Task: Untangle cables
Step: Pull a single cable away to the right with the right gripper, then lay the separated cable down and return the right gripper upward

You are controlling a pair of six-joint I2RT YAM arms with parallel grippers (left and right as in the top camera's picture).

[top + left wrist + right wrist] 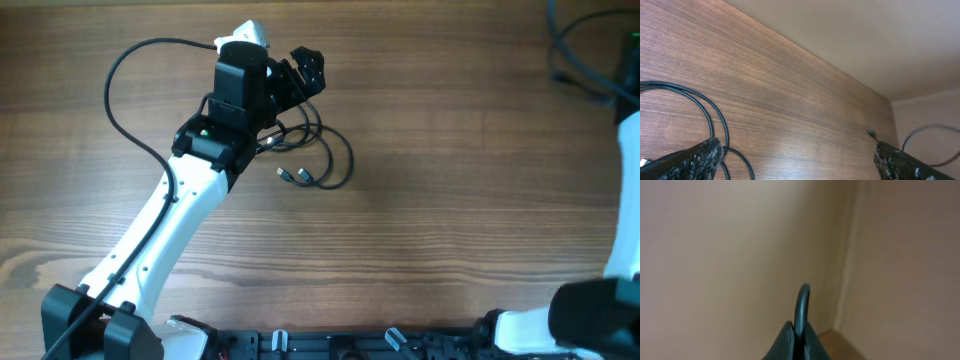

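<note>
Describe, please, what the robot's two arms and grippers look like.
The left arm and right arm are white tubes with black joint housings. A thin black wire runs along the left one and loops out sideways. The left gripper has black, rough, speckled fingers; the right gripper looks smooth and dark.
</note>
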